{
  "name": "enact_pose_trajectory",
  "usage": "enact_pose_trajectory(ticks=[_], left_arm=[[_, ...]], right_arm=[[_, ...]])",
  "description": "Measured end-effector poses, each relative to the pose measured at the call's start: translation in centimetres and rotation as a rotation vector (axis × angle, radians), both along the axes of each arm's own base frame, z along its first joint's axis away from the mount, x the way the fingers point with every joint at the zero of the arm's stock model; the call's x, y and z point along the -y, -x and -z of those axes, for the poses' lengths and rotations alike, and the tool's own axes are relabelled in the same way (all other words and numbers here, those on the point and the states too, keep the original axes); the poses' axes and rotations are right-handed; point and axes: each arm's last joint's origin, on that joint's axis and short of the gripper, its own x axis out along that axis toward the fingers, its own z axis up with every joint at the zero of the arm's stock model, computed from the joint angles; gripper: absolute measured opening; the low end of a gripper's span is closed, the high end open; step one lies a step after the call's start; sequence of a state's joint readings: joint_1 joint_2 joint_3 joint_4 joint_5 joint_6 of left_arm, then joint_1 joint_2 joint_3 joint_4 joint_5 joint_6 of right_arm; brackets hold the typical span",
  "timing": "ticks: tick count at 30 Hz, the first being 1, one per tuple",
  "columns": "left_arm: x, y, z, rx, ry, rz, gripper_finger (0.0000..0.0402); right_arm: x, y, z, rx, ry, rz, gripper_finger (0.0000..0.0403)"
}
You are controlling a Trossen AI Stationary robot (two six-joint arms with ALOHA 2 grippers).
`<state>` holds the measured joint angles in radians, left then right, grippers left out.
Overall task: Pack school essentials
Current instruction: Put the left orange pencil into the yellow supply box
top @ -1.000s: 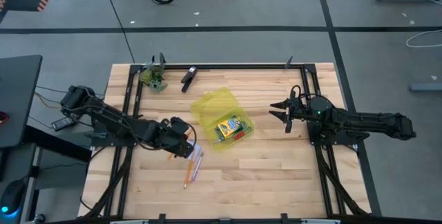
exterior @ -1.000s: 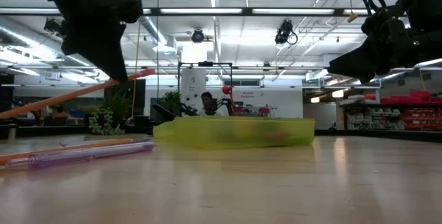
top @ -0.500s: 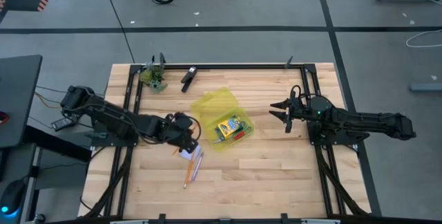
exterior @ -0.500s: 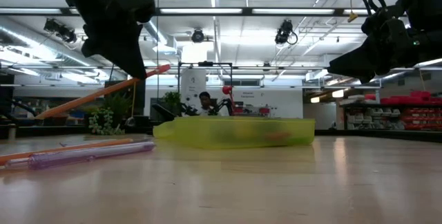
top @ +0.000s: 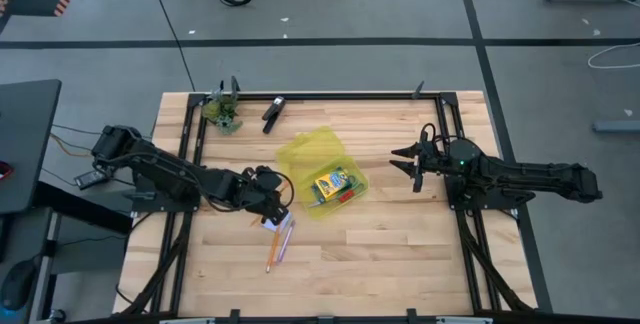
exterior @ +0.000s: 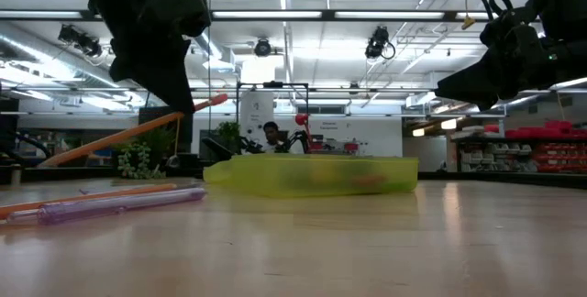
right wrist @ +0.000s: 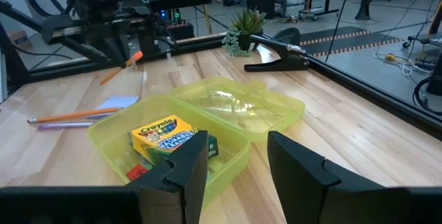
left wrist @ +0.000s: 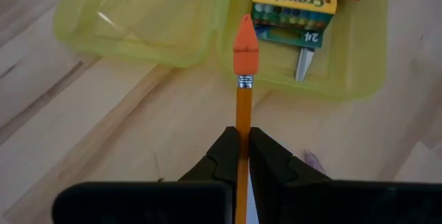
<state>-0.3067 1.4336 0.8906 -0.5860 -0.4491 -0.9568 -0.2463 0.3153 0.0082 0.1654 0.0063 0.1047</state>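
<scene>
My left gripper (top: 274,202) is shut on an orange pencil (exterior: 128,132) with an orange eraser cap (left wrist: 245,44), just left of the open translucent yellow case (top: 300,154). In the case lie the yellow-green crayon box (top: 333,182) and a small red eraser (right wrist: 138,172). Two more pencils, orange (exterior: 92,195) and pink (exterior: 119,206), lie flat on the wood near my left gripper, beside a pale note pad (right wrist: 117,103). My right gripper (top: 410,162) stands open and holds nothing, right of the case. My left gripper pinches the pencil's shaft (left wrist: 242,117) between its two fingers, not far below the eraser end. The fingers slant down from the table's left and the pencil runs out ahead along them. The pencil is lifted clear and slanted, eraser end highest (exterior: 218,99), pointing at the case.
A black clip (top: 273,112) and a small plant (top: 225,112) stand at the far left of the table. A dark frame (top: 330,97) edges the work area. Bare wood lies near the front edge and between the case and my right gripper.
My left gripper has gone a little toward the table's right, closer to the yellow case, carrying the pencil with it. The pencil stays lifted and slanted, its eraser end leading.
</scene>
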Motion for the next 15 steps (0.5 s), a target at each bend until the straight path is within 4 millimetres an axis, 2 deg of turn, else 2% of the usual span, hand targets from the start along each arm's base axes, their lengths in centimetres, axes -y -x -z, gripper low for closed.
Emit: enact_pose_trajectory(ticks=[15], left_arm=[[-0.15, -0.59, 0.0, 0.032, 0.007, 0.014, 0.0025]], right_arm=[[0.0, 0.0, 0.04, -0.003, 0.0, 0.0, 0.0157]])
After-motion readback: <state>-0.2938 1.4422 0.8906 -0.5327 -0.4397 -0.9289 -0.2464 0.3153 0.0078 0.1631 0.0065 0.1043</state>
